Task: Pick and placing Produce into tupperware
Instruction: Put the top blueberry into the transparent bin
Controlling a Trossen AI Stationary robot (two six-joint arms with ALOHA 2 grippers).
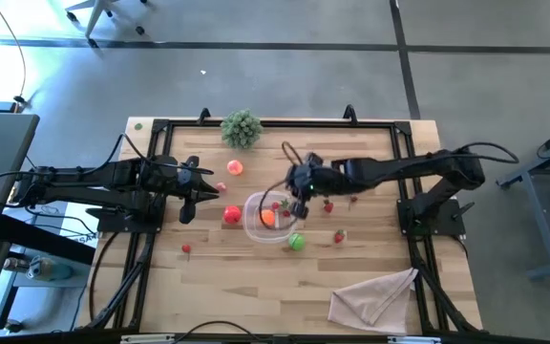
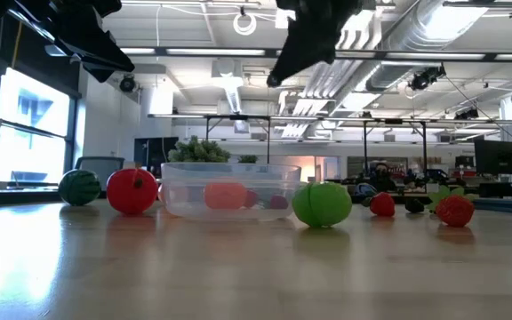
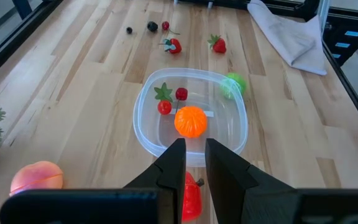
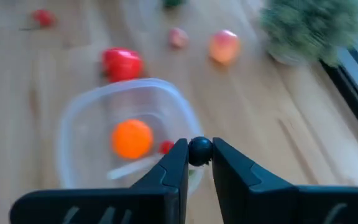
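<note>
Room: a large open hall with ceiling pipes and lamps lies behind the wooden table (image 1: pixel 218 277).
Container: the tupperware (image 3: pixel 148 121) stands near the middle of the table; inside are an orange fruit (image 3: pixel 191 121), a small red strawberry (image 3: pixel 164 106) and a cherry (image 3: pixel 181 94).
Right gripper: the right gripper (image 4: pixel 199 154) hangs over the rim of the tupperware, its fingers pinched on a small dark berry (image 4: pixel 199 149).
Left gripper: the left gripper (image 3: pixel 193 163) waits beside the tupperware, fingers almost together, holding nothing, above a red pepper (image 3: pixel 190 194).
Loose produce: a green ball (image 1: pixel 296 242) touches the container wall; a peach (image 1: pixel 235 168) and some strawberries lie apart on the table.
Risk one: the berry is round and tiny, so I think it may slip out early.
Risk two: released above the rim, it could bounce outside.
Risk three: the two arms are near, and could collide.
</note>
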